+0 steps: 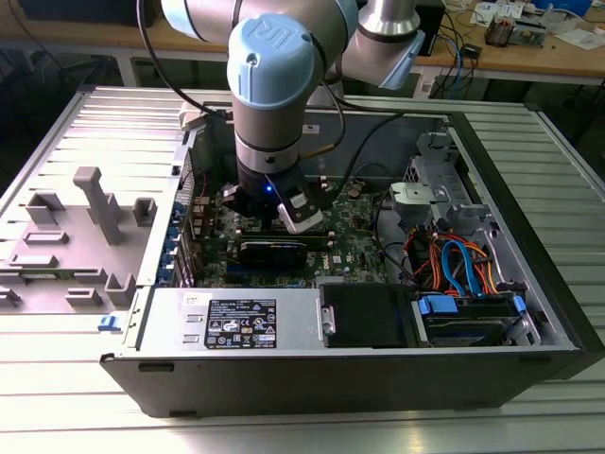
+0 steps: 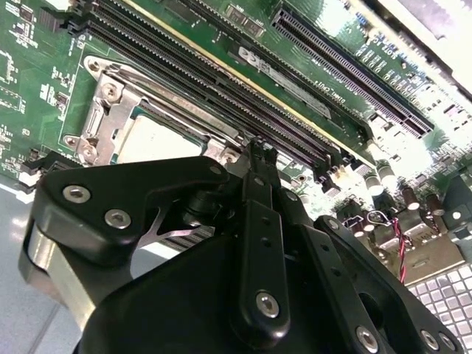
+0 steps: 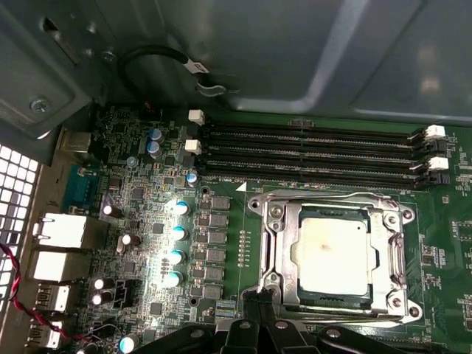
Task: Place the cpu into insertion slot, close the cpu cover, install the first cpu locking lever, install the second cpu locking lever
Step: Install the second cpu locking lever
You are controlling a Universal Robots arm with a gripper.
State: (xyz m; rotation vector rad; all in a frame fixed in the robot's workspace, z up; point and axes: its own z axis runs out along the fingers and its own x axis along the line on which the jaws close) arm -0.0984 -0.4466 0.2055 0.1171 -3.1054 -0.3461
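The first wrist view shows the cpu [image 3: 333,255] seated in the insertion slot [image 3: 274,243], cpu cover [image 3: 332,212] down; the narrowly closed gripper [image 3: 254,301] sits at the socket's 7 o'clock corner.

cpu [image 3: 332,254]: we see a flat square chip with a dull pale silver top, lying level in its socket in both wrist views.
insertion slot [image 3: 274,214]: square socket with a silvery rim on green board, occupied by the chip; the long black memory slots lie at its 12 o'clock in the first wrist view.
cpu cover [image 3: 284,251]: we find the silvery window frame lying down around the chip.
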